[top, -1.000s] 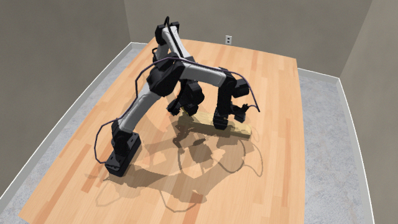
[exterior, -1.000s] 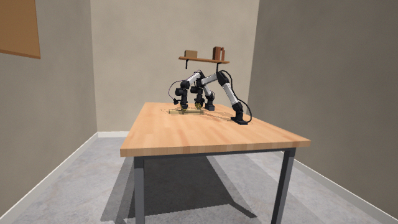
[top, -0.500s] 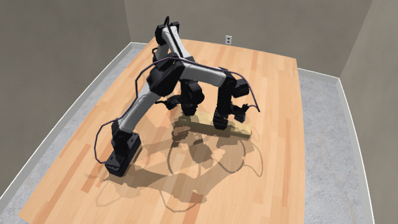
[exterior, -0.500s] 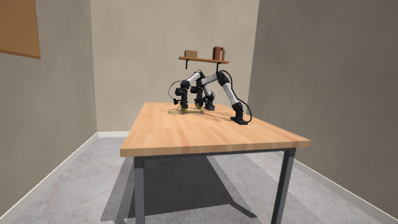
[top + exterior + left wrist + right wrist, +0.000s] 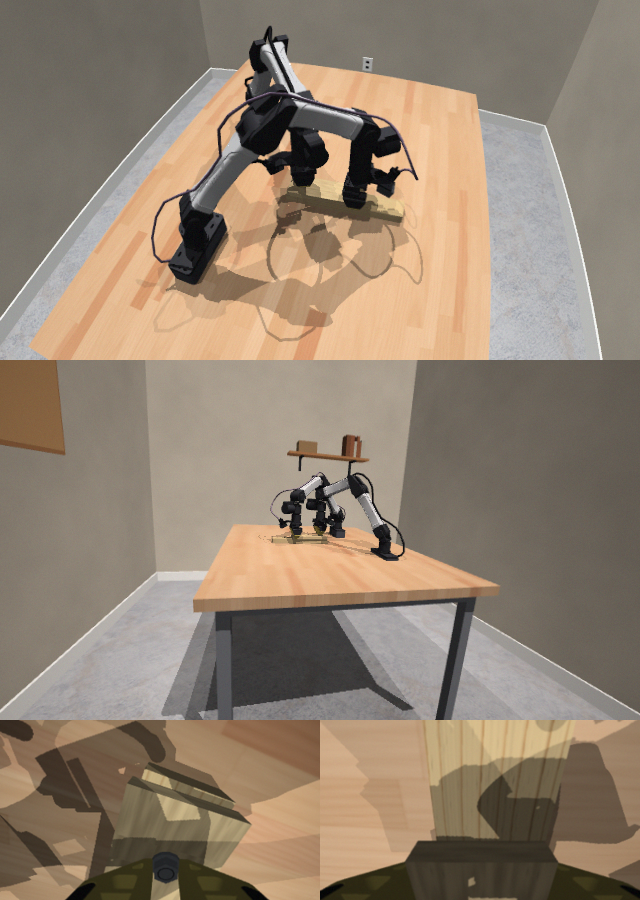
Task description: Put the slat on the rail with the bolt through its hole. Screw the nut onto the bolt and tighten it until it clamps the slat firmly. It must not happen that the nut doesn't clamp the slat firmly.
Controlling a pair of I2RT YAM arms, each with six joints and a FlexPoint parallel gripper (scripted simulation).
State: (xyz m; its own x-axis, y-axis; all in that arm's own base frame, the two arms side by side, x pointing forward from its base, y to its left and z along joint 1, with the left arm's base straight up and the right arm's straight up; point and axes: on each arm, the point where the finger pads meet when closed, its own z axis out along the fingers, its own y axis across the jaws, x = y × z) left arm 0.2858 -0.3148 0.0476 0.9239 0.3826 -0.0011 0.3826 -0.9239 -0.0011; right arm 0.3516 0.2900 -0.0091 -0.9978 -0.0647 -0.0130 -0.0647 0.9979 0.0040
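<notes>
Above the boards, the left pincer and right pincer stand near each other, leaving only a narrow passage between. The right arm's pale forearm blocks a straight descent behind them. Past the right pincer, a hand could pass low over the rail's exposed stretch, or along the bench in front.

Left claw at another twist
</notes>
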